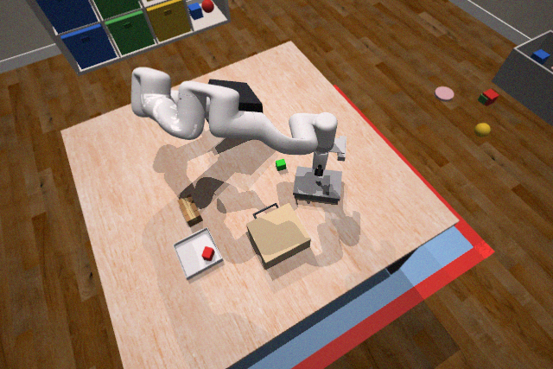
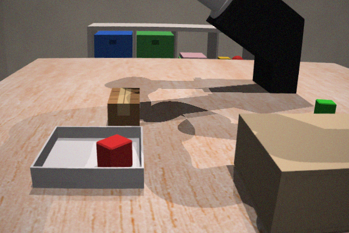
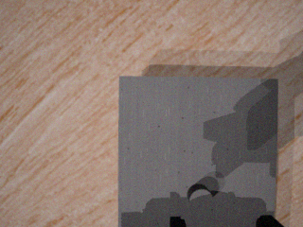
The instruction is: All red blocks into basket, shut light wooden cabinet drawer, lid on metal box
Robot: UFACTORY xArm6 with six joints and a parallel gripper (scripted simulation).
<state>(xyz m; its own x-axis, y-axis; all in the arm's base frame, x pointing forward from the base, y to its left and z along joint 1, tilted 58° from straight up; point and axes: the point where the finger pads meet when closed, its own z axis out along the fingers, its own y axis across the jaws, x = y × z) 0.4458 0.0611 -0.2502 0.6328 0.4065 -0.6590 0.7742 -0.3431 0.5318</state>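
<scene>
The basket [image 1: 181,262] [image 2: 87,178] is a shallow white-grey tray holding one red block [image 1: 207,253] [image 2: 114,153]. The light wooden cabinet [image 1: 279,235] [image 2: 310,199] stands beside it; its dark handle [image 1: 265,210] is on the far side, and the drawer front is hidden. The metal box [image 1: 314,199] has its grey lid [image 1: 306,174] [image 3: 161,137] on top; its inside is hidden. My gripper [image 1: 318,171] [image 3: 222,222] is partly open with nothing seen between its fingers, low over the lid, near its round knob. Whether the fingers flank the knob is unclear.
A green block [image 1: 280,164] [image 2: 324,107] lies between arm and metal box. A small cardboard box [image 1: 190,211] [image 2: 124,109] stands behind the basket. A black block-shaped base [image 1: 245,94] is under the arm. The arm stretches over the table's far half.
</scene>
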